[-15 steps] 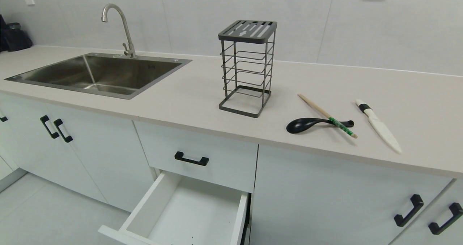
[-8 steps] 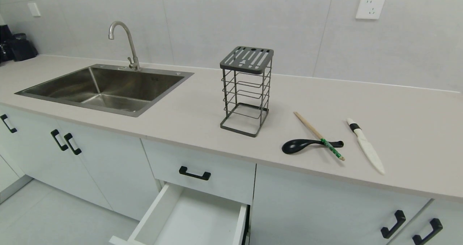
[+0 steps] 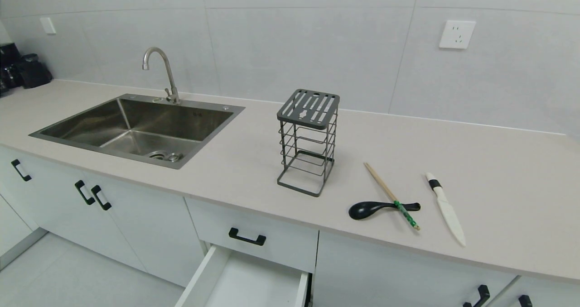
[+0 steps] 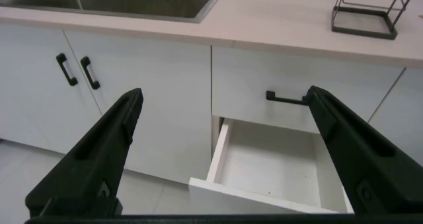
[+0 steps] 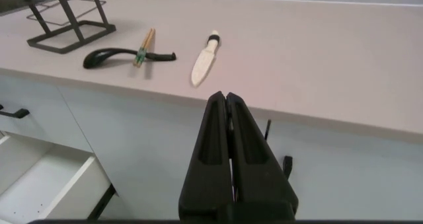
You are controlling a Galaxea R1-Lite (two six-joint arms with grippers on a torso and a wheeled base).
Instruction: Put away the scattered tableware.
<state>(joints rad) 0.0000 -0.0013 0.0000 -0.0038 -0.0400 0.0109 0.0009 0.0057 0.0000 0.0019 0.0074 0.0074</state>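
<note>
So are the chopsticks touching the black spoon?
Touching. The head view shows the chopsticks lying across the black spoon, crossing over its handle.

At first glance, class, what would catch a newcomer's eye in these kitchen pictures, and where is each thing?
The dark wire rack stands upright in the middle of the countertop, to the right of the steel sink. Right of the rack lie a black spoon with chopsticks resting across its handle, and a white knife apart from them. Below the countertop, a white drawer stands open.
</note>
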